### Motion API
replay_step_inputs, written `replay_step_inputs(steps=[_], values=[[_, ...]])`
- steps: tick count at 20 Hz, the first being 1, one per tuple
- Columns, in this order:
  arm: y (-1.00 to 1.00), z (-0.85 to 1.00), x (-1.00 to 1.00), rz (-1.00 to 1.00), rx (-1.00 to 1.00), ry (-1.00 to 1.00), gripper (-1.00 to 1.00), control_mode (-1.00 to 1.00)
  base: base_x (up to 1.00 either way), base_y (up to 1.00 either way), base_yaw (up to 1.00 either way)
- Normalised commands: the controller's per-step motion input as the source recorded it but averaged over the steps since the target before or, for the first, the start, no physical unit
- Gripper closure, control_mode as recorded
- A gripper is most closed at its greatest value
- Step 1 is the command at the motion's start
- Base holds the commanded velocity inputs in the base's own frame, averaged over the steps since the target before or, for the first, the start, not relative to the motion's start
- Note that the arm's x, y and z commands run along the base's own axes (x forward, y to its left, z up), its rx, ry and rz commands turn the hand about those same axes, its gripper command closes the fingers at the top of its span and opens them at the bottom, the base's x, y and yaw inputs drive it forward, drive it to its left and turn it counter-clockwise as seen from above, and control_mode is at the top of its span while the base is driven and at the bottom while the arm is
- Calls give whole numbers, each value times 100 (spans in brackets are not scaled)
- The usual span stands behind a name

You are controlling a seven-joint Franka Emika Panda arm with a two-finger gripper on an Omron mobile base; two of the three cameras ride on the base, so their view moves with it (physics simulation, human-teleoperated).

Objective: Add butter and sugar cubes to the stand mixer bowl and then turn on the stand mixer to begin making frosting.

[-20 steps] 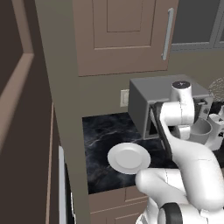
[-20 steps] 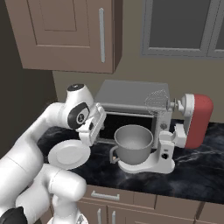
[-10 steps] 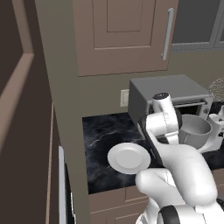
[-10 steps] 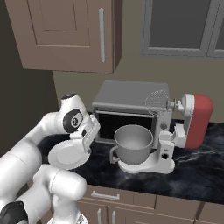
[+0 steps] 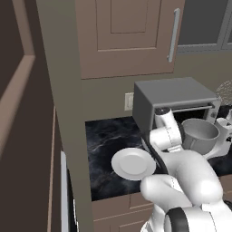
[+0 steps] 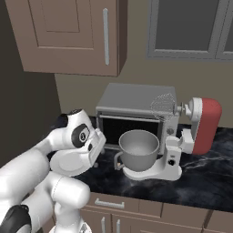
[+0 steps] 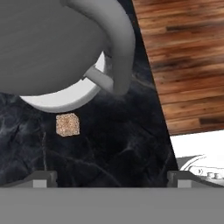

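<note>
Sugar cube, tan-brown, lay on the dark counter at ten o'clock in the hand view, just beside the mixer's white base, under the grey bowl. The gripper hovered above, jaws spread wide and empty. Fetching that cube seemed the step in hand; next, shift toward ten o'clock, descend and pinch it.

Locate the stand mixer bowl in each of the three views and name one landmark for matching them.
Left base view: the stand mixer bowl sits at the right edge, in front of the grey microwave.
Right base view: the bowl is near the centre, on the stand mixer white base.
Hand view: the bowl takes up the upper left, handle pointing right.
Shared landmark: the black marble counter beneath it.
</note>
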Motion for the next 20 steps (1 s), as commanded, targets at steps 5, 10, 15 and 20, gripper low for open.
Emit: replay_step_inputs(steps=[5, 10, 15, 20], values=[[-23, -18, 10, 0, 0, 0, -100, -100, 0, 0, 0], [-13, -36, 16, 0, 0, 0, -100, -100, 0, 0, 0], [-6, -30, 7, 0, -1, 0, -100, -100, 0, 0, 0], [-14, -3, 0, 0, -1, -3, -100, -100, 0, 0, 0]])
